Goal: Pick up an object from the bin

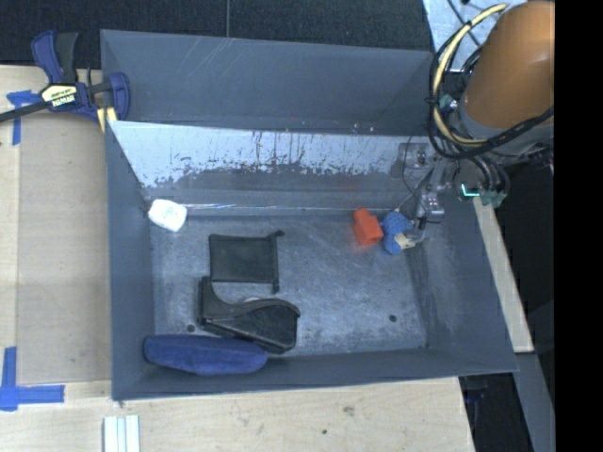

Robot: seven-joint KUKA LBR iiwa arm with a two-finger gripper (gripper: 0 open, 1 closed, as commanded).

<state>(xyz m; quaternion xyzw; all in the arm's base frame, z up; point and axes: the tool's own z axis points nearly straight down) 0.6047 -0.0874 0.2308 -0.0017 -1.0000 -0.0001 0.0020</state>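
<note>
Grey bin — orange block, blue piece beside jaws, their spread unclear

Block lies right of pouch, cloth before it.

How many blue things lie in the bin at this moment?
2. A long blue bundle lies along the front wall, left; a small blue piece sits at the right beside an orange block. More could hide under the arm.
</note>
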